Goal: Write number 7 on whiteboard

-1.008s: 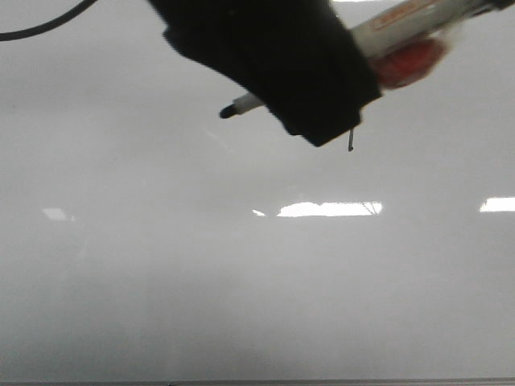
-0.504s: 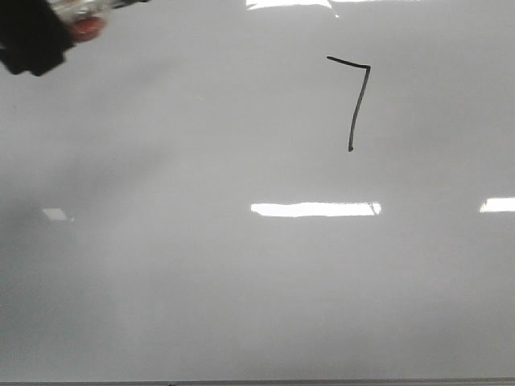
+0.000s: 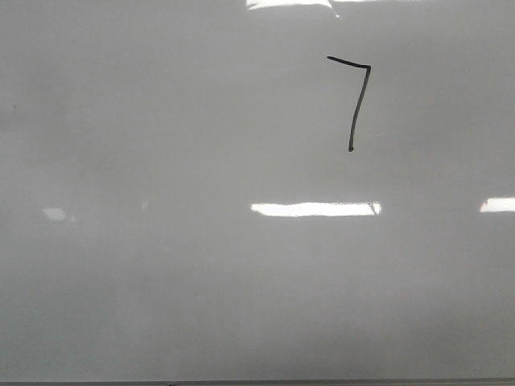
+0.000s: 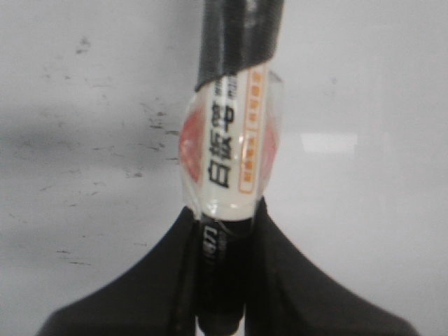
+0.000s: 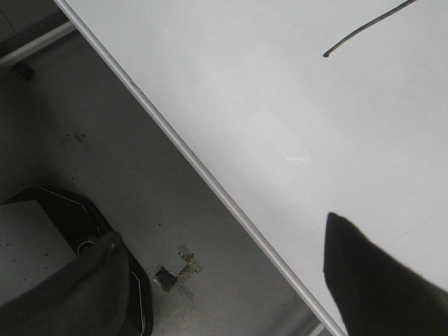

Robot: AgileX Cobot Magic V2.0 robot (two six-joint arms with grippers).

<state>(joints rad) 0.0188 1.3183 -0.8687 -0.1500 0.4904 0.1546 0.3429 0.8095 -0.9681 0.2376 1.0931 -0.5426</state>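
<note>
The number 7 (image 3: pixel 356 100) stands in thin black marker at the upper right of the whiteboard (image 3: pixel 201 281); part of its stroke shows in the right wrist view (image 5: pixel 364 29). No gripper shows in the front view. In the left wrist view my left gripper (image 4: pixel 224 280) is shut on a white marker (image 4: pixel 234 150) with orange print and black tape, held over the board (image 4: pixel 364 84). My right gripper (image 5: pixel 224 280) is open and empty, its fingers (image 5: pixel 371 280) straddling the board's edge (image 5: pixel 210 182).
Bright glare patches (image 3: pixel 314 209) lie across the board. Faint dark smudges (image 4: pixel 150 122) mark the board near the marker. Beside the board's edge is grey floor (image 5: pixel 105 161) with a dark object (image 5: pixel 77 231) and some tape scraps (image 5: pixel 175 269).
The left gripper with the marker has moved off to the upper left and out of the front view, uncovering the whole 7.
</note>
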